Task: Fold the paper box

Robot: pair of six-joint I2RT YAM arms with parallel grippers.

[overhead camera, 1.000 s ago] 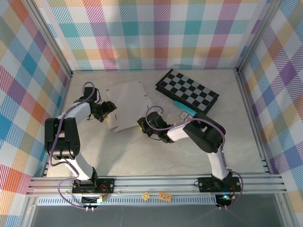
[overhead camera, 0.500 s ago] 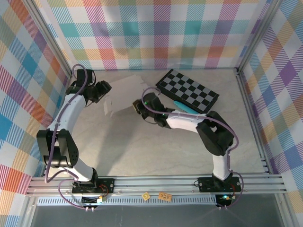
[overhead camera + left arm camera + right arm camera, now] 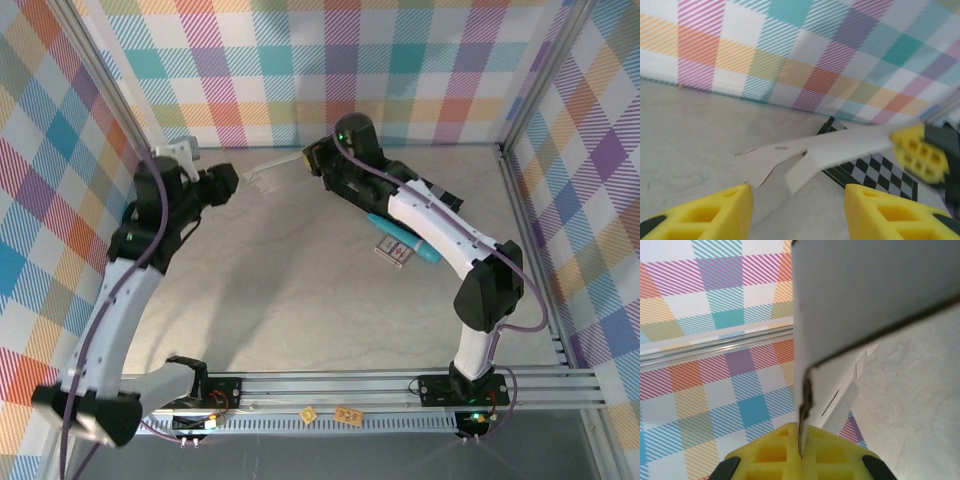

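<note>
The paper box, a flat white die-cut sheet, hangs in the air near the back wall, tilted and almost edge-on from above. My right gripper is shut on its right edge. In the right wrist view the yellow fingers pinch the sheet, which rises away from them. My left gripper is just left of the sheet's free end, open and apart from it. In the left wrist view its fingers frame the sheet's drooping flaps, with nothing between them.
A teal object and a small patterned packet lie on the table under the right arm. The black-and-grey checkered board lies below the lifted sheet. Plaid walls close in the back and sides.
The right gripper has lifted the sheet off the table, up and toward the back wall. The left arm has risen and swung back with it, staying at the sheet's left end.
</note>
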